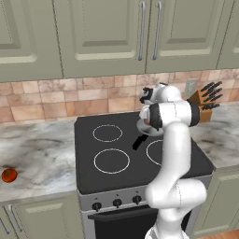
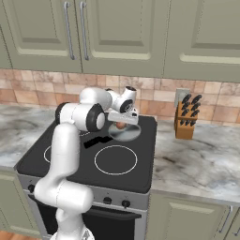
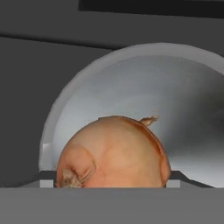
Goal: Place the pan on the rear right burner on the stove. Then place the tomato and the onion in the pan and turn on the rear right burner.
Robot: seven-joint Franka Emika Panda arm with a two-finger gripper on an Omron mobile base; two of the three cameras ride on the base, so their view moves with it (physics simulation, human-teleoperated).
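The shiny grey pan [image 2: 126, 133] sits at the stove's [image 2: 140, 174] rear right, its black handle pointing front-left, and it covers the rear right burner. My gripper [image 2: 123, 119] hangs just over the pan, shut on the brownish-tan onion [image 2: 121, 125]. In the hand view the onion [image 3: 113, 151] fills the lower middle between my gripper [image 3: 108, 183] tips, with the pan's [image 3: 175, 87] bowl and rim behind it. The red tomato [image 1: 9, 175] lies far left on the marble counter. From the left, the pan [image 1: 148, 129] peeks out beside my forearm.
A wooden knife block [image 2: 186, 119] stands on the counter right of the stove [image 1: 86, 140]. Black knobs [image 1: 116, 203] line the steel front. Three white rings show on the black glass. Cabinets hang above the tiled backsplash.
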